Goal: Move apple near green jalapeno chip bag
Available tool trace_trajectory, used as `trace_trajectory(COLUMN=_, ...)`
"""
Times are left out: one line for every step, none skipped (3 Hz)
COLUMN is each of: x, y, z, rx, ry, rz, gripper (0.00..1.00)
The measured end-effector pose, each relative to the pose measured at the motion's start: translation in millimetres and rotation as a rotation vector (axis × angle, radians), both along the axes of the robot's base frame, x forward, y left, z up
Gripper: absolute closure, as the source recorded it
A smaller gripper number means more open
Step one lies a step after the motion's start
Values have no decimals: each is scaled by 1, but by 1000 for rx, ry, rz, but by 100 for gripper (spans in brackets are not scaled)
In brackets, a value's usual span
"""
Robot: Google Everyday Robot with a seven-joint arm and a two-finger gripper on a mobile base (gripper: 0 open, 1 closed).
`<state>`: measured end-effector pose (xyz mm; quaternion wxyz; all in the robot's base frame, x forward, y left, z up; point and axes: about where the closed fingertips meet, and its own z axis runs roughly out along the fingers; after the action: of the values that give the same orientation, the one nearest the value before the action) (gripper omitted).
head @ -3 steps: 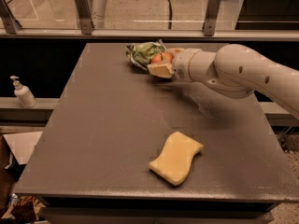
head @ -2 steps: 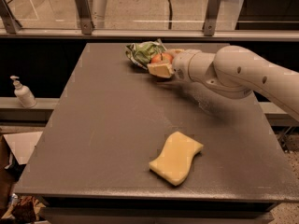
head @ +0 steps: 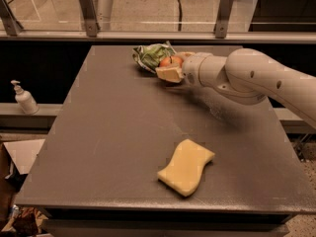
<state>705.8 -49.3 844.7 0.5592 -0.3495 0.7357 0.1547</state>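
Note:
The red-orange apple (head: pixel 171 61) sits between the fingers of my gripper (head: pixel 174 66) at the far middle of the table. The gripper is opening around the apple. One tan finger (head: pixel 169 74) shows just below the apple. The green jalapeno chip bag (head: pixel 149 56), crumpled with white edges, lies just left of the apple and touches or nearly touches it. My white arm (head: pixel 247 75) reaches in from the right edge of the view.
A wavy yellow sponge (head: pixel 186 166) lies near the table's (head: pixel 108 132) front edge, right of centre. A soap dispenser bottle (head: pixel 23 98) stands on a ledge to the left. A glass railing with metal posts (head: pixel 88 11) runs behind the table.

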Motion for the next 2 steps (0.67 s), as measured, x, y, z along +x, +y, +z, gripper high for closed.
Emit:
trace_trajectory(x=0, y=0, z=0, rx=0, ry=0, rz=0, gripper=14)
trace_trajectory(x=0, y=0, z=0, rx=0, ry=0, rz=0, gripper=0)
